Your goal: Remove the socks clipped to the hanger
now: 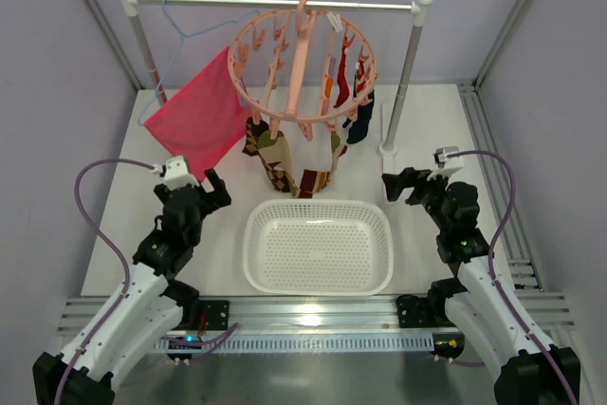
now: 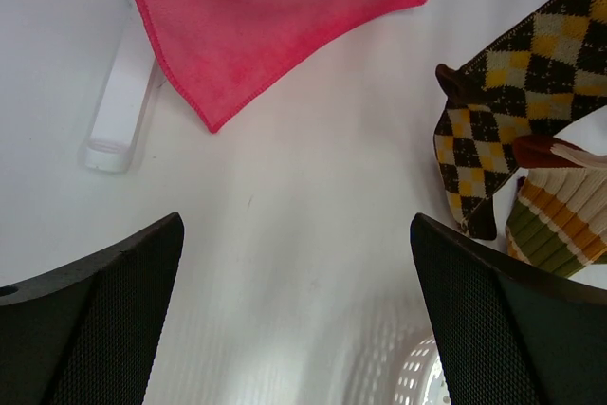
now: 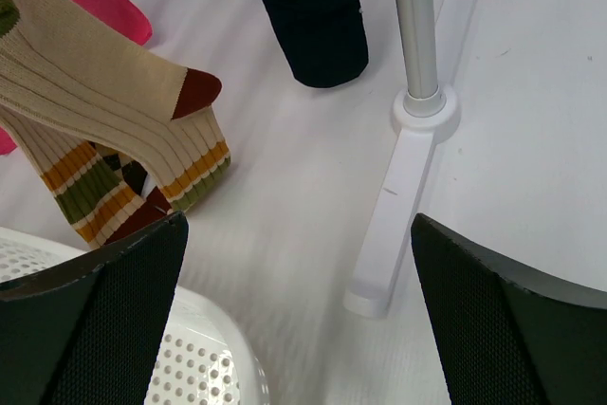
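- White perforated basket [image 1: 320,205]: front middle of white table [image 1: 123,234], empty.
- Pink-red square cloth [image 1: 199,116]: 10 o'clock of basket, hung on light-blue wire hanger [image 1: 180,30].
- Wire hanger: hooked on metal rail [image 1: 228,2], left end.
- Rail: 12 o'clock, far side, carried by left post [image 1: 142,45] and right post [image 1: 408,64].
- White rack foot [image 3: 398,187]: flat on table under right post, 2 o'clock of basket.
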`<state>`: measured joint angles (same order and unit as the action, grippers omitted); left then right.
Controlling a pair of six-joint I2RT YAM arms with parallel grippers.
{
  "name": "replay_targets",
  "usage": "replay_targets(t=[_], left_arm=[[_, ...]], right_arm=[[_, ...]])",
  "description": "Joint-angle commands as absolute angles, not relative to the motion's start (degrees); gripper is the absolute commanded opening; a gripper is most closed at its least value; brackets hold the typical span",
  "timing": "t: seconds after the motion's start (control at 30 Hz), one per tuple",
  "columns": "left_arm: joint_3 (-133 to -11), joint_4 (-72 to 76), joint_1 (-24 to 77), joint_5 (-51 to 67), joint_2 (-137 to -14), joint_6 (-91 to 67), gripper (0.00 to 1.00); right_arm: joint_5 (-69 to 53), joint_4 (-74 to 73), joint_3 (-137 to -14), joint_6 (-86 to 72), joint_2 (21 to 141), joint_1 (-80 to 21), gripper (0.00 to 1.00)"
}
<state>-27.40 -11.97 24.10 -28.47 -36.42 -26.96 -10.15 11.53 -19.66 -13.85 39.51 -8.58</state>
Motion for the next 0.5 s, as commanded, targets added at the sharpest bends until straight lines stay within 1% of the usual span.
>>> replay_targets(t=[0.0,0.17,0.3,0.4,0.47], left_arm=[[-27.42,-11.6,23.91,-29.27,-35.42,-26.46,1.0],[-26.81,-10.99,23.99,-28.83,-34.81,-26.28,1.0],[-26.19,-9.41,23.91,-25.67,-34.98,-25.67,1.0],[-25.14,-4.32,23.91,-17.69,-36.29,-25.05,1.0],[-23.91,2.68,23.99,-11.38,-38.75,-25.66,1.0]], right_arm=[[-9.23,13.71,-19.42,-13.36,39.46,-9.14,0.99],[-9.14,13.62,-19.42,-13.18,39.46,-9.23,1.0],[-10.01,13.71,-19.42,-13.1,39.46,-9.4,1.0],[-10.19,14.15,-19.42,-13.18,39.9,-9.58,1.0],[-10.37,14.5,-19.42,-13.18,40.16,-9.75,1.0]])
